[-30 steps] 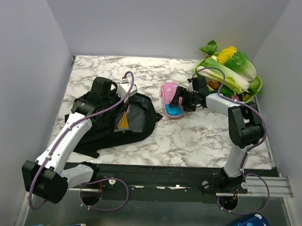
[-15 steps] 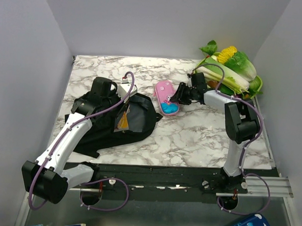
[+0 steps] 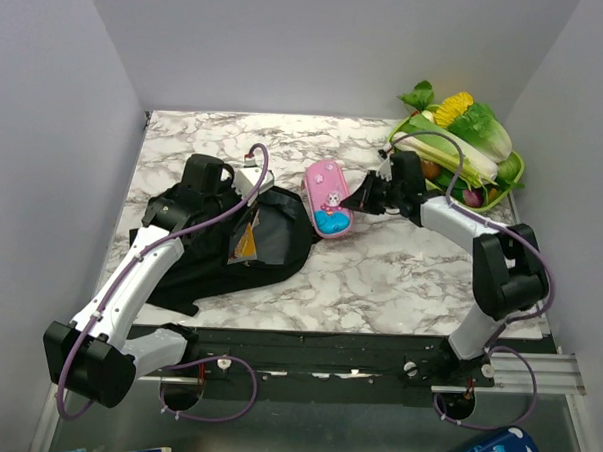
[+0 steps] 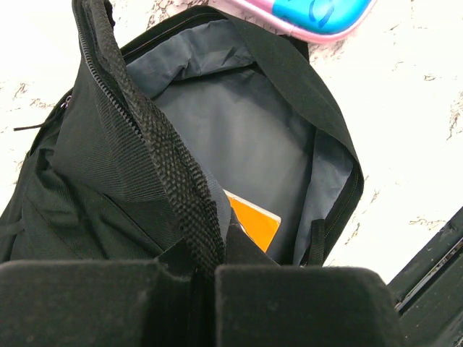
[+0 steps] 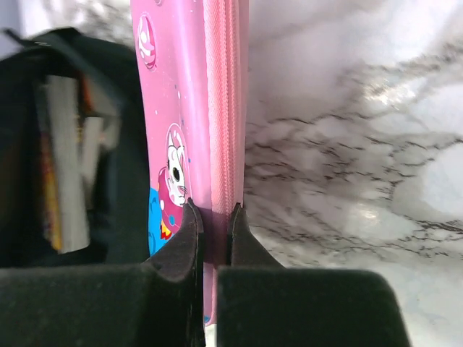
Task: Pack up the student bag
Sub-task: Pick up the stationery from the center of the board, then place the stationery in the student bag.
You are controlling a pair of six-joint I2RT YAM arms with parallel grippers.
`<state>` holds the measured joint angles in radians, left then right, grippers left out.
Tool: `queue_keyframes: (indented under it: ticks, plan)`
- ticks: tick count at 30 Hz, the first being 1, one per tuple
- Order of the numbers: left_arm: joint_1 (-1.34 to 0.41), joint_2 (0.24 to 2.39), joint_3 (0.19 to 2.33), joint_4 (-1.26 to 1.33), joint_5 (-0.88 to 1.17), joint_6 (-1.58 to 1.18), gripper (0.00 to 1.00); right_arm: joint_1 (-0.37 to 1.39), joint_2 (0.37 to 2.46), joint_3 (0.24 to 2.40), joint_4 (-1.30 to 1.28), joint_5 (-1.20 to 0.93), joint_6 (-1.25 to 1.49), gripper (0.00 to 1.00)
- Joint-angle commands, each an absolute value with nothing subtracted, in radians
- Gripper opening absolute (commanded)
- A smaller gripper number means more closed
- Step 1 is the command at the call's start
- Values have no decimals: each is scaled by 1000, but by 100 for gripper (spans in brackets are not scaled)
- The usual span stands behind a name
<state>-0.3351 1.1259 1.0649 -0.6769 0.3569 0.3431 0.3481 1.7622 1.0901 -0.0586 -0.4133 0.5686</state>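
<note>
The student bag (image 3: 230, 248) lies on the left half of the marble table (image 3: 399, 280), its mouth gaping toward the right and toward the far edge; the wrist view shows a grey lining inside and an orange flat item (image 4: 253, 220) tucked low in the opening. The left gripper (image 4: 206, 267) sits right on the bag's upper rim; its fingers are pressed together on the zippered edge of the flap, so that strip of woven fabric is pinched and lifted, holding the mouth wide.

Just beyond the bag's open rim, on its right side, hangs a pink pencil case (image 3: 326, 197) printed with a cartoon cat and a blue patch; it is lifted off the table with its printed face up, its lower end touching or nearly touching the bag's rim. The right gripper (image 5: 213, 217) holds it from the right; the two fingers are closed tight across the case's zippered seam, with only that seam between them. From the right wrist, the bag's dark opening shows directly to the left of the case, with white and yellow book edges (image 5: 65, 159) visible inside.

Farther right, in the far corner, a green tray of vegetables (image 3: 465, 143) rests well apart from the bag.
</note>
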Motion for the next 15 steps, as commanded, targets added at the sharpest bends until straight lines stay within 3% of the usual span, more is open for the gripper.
queue_keyframes:
  ticks: [1, 7, 15]
  plan:
    - [-336, 1091, 1065, -626, 399, 347, 0, 365, 1590, 1115, -32, -486, 581, 1]
    - [-336, 1080, 1069, -624, 394, 341, 0, 445, 1531, 1196, -153, -483, 561, 1]
    - [-336, 1074, 1100, -620, 419, 321, 0, 613, 1627, 1229, -317, -414, 581, 1]
